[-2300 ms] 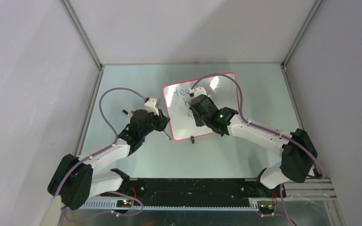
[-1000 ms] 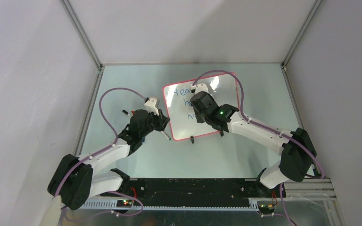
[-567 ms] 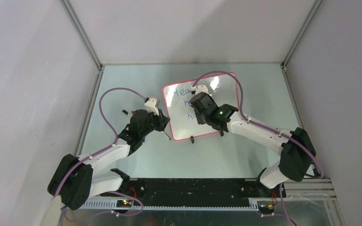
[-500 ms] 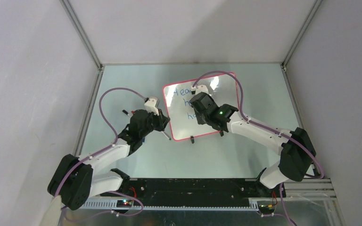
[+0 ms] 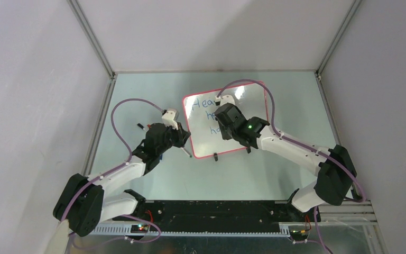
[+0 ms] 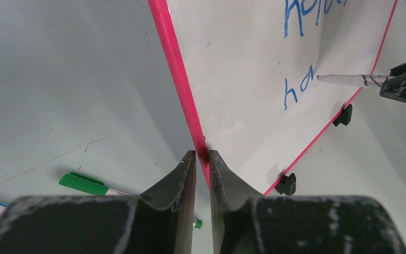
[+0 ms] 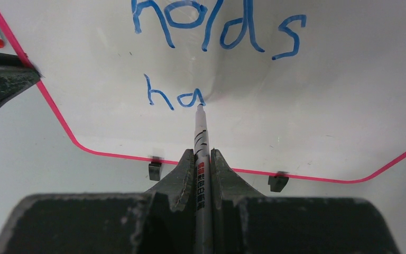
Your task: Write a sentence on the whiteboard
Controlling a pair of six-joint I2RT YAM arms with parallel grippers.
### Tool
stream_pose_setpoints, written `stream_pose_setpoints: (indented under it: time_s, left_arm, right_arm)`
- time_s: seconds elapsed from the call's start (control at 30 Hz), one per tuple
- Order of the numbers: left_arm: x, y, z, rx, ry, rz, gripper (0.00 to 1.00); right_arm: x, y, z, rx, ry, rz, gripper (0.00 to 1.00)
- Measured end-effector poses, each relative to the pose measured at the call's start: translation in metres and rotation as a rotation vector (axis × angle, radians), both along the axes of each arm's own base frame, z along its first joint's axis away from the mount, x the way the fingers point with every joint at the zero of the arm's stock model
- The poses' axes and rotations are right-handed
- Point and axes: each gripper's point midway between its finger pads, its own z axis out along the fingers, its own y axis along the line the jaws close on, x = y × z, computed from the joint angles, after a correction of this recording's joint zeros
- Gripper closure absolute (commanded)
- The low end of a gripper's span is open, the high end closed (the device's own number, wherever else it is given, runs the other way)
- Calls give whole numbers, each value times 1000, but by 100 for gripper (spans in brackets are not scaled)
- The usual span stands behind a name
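Whiteboard (image 5: 203, 143) on pale glossy table (image 5: 288, 103), grey walls (image 5: 211, 32) on three sides.

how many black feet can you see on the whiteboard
2: the left foot and the right foot, under the near red edge of the whiteboard in the right wrist view. Others along the far edge may be hidden.

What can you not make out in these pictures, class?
- Top view: the right arm covers the ends of the blue handwritten lettering on the red-framed white whiteboard.
- Right wrist view: the upper edge cuts off the first line.
- Left wrist view: the left gripper hides part of the green-capped pen.
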Motion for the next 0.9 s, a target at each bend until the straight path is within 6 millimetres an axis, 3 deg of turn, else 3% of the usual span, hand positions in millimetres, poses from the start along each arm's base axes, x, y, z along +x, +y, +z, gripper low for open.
stream_pose_setpoints:
  time_s: [0.37, 0.9]
  left_arm:
    - [0, 0, 1, -1, -1, 0, 80]
    - [0, 0, 1, -1, -1, 0, 80]
  right_arm:
    - [3, 0, 21, 67, -47, -2, 100]
    - [1, -11, 16, 108, -72, -12, 100]
